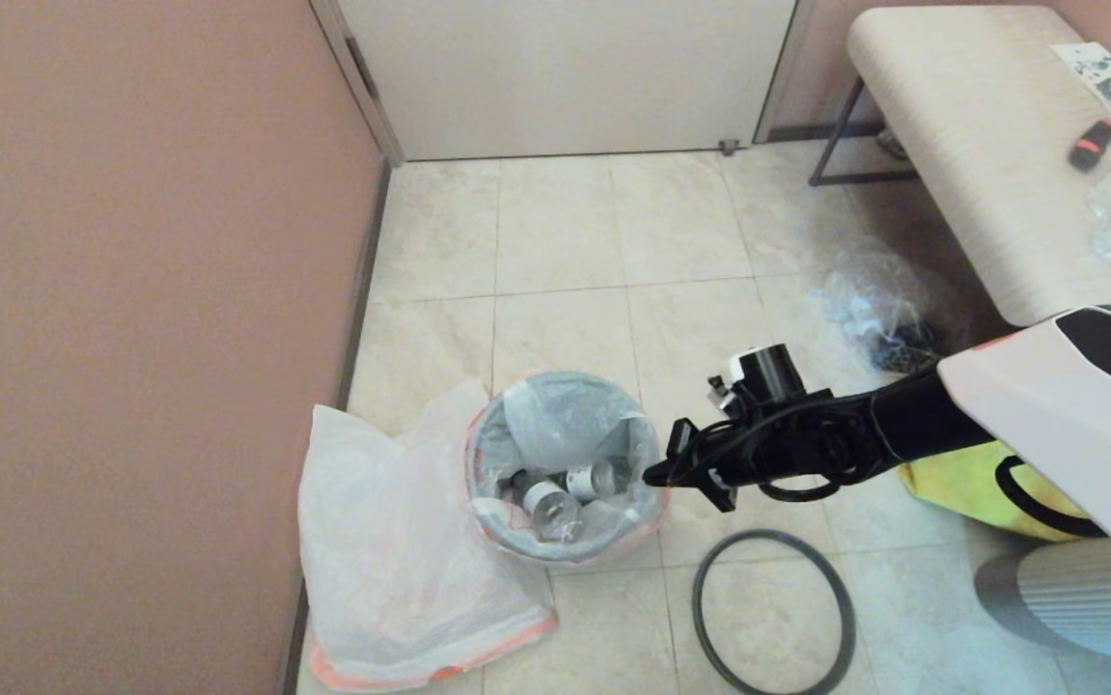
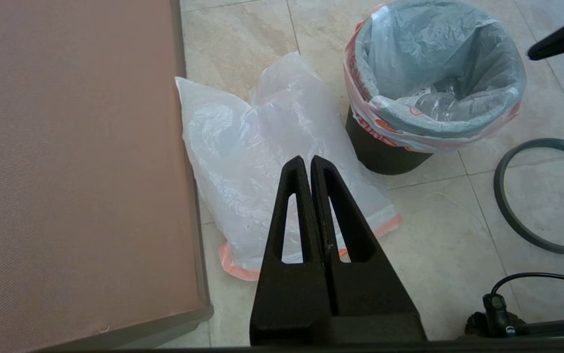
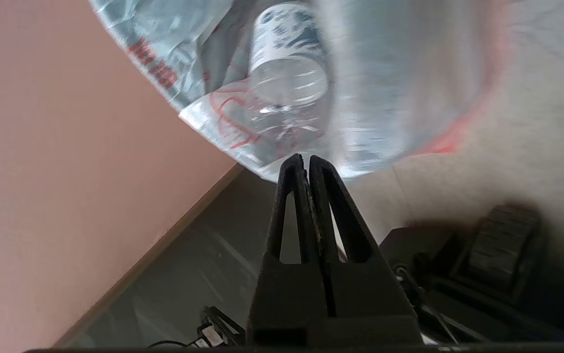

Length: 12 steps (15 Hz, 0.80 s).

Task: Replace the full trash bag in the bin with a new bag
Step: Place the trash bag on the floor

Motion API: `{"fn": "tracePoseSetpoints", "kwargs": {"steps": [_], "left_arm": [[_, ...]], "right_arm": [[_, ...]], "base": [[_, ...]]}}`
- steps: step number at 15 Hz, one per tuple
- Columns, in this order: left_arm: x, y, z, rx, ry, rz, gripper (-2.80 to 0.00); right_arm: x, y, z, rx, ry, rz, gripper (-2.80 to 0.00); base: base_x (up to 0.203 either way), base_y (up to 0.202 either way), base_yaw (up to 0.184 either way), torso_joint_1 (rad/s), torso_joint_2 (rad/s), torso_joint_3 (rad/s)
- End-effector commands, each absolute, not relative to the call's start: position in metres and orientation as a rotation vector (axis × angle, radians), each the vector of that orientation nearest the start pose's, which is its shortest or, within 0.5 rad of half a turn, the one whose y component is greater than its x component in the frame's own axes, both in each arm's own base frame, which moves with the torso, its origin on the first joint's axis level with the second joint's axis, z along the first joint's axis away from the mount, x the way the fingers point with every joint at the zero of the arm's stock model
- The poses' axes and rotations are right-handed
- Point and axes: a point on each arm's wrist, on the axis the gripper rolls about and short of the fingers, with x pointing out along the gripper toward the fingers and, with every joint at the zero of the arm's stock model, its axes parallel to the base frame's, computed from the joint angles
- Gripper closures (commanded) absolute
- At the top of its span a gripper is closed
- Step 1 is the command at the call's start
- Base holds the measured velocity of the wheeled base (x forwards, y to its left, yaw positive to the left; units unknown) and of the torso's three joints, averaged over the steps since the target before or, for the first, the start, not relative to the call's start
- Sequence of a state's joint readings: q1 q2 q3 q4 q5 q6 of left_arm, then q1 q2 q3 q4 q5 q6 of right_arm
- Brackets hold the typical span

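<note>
Right gripper [image 1: 656,473]: fingers pressed together with nothing held between them; the tip is poised at the rim of the bin on the side away from the wall, the arm reaching in at a downward slant from the robot's right.
Left gripper [image 2: 308,164]: clenched shut and empty, parked high over the floor near the wall (seen only in its own wrist view), pointing toward the flat bag.
Bin [image 2: 384,154]: a small round black bin stood upright on the tiled floor, long axis vertical, mouth facing up; it is placed near the pink wall [image 1: 130,290].
Full bag [image 1: 603,541]: a translucent liner with orange print, folded out over the bin's rim; crushed clear bottles [image 1: 555,502] are seen lying inside.
New bag [image 1: 401,550]: a pale bag with an orange edge, laid flat on the floor between bin and wall, touching the bin's base.
Hoop [image 1: 773,612]: the thin dark grey ring is off the bin, lying flat on the tiles just beside it, on the robot's side.
Yellow bag [image 1: 960,483]: partly hidden under the right arm.
</note>
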State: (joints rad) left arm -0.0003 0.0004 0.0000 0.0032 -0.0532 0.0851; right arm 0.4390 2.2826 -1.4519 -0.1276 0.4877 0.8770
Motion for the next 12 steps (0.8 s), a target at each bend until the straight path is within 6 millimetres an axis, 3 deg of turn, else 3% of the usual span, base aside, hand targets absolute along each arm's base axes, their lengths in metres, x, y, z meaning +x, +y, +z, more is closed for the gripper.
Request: {"fn": "tracePoseSetpoints", "kwargs": {"steps": [1,3,5,9,12], "left_arm": [[-0.023,-0.001,0.075,0.086,0.002,-0.054,0.0],[-0.023,-0.001,0.075,0.086,0.001,-0.054,0.0],[-0.023,-0.001,0.075,0.086,0.001,-0.054,0.0],[-0.023,-0.001,0.075,0.086,0.002,-0.054,0.0],[-0.023,-0.001,0.075,0.086,0.001,-0.054,0.0]], "right_arm": [[0.396,0.21,0.089,0.784,1.066,0.537,0.0],[0.39,0.201,0.109,0.789,1.061,0.516,0.0],[0.39,0.175,0.11,0.8,1.104,0.402,0.0],[0.407,0.127,0.08,0.753,1.12,0.161,0.0],[0.413,0.122,0.053,0.746,1.169,0.117,0.0]], "base": [[0.0,0.0,0.0,0.0,0.0,0.0],[0.0,0.0,0.0,0.0,0.0,0.0],[0.0,0.0,0.0,0.0,0.0,0.0],[0.0,0.0,0.0,0.0,0.0,0.0],[0.0,0.0,0.0,0.0,0.0,0.0]]}}
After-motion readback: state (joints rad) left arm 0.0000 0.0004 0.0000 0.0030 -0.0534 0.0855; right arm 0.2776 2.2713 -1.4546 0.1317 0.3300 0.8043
